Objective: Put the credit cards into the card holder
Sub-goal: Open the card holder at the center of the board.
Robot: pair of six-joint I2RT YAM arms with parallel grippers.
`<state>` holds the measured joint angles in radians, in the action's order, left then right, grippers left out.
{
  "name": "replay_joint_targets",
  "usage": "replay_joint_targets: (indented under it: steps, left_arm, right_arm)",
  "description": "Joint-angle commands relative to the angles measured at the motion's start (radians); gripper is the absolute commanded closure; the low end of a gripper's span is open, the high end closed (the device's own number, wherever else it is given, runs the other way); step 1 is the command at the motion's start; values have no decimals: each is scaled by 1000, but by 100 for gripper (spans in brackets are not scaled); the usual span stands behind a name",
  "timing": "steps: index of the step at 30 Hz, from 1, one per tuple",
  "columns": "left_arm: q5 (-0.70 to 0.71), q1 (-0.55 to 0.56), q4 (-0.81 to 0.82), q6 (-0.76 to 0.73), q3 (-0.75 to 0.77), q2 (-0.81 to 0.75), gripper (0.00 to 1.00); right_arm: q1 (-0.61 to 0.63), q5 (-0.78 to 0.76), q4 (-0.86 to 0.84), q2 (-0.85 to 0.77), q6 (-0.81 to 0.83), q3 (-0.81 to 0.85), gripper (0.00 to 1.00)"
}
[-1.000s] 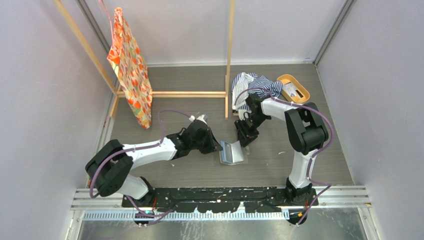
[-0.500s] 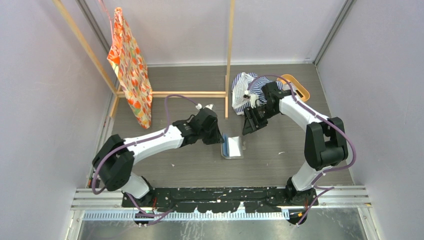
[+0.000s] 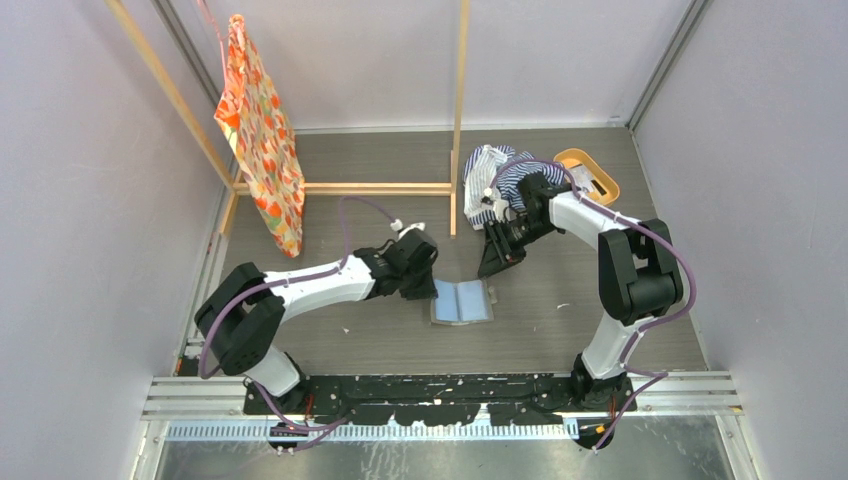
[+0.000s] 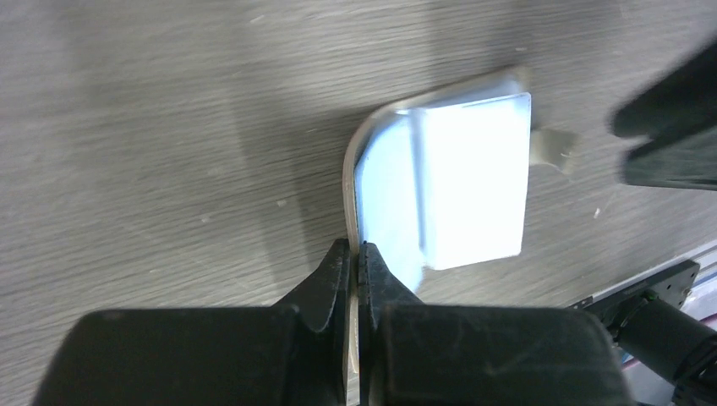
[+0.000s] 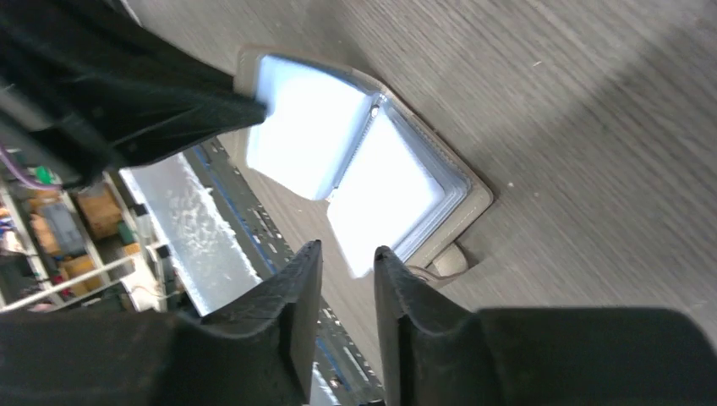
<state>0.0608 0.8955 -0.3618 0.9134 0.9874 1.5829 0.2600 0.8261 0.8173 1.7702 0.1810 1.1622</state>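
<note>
The left fingers [image 3: 431, 288] are pressed together on the left edge of the card holder [image 3: 463, 301], which lies open on the bench [image 3: 380, 210] with its pale blue inner faces up. Just beyond its far right corner the right fingers [image 3: 494, 265] hang slightly spread, holding nothing. Behind them lie a striped cloth [image 3: 497, 172] and an orange tray [image 3: 611, 183].

A grey wood-grain table [image 3: 560, 335], evenly lit and enclosed by plain pale lilac walls [image 3: 80, 200], holds a slim light-wood frame [image 3: 461, 100] at its back with an orange patterned cloth [image 3: 262, 140] hanging from it, and metal rails [image 3: 450, 431] line the near edge.
</note>
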Motion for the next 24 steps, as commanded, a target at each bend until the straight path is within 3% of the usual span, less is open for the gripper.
replay_joint_targets:
  steps: [1,4,8,13,18,24]
  left_arm:
    - [-56,-58,198,111,-191,-90,100]
    - [-94,-86,287,150,-297,-125,100]
    - [-135,-112,356,168,-362,-123,99]
    - [-148,-121,356,160,-377,-131,80]
    - [-95,-121,204,84,-320,-213,62]
    - [-33,-124,64,-6,-273,-272,58]
  right_arm:
    - [24,64,13,13,11,2,72]
    - [68,-11,5,53,-7,9,79]
    - [83,-31,10,86,-9,25,80]
    - [85,-30,11,67,11,19,78]
    - [84,-103,6,-24,36,26,76]
    - [113,4,2,-103,73,-17,66]
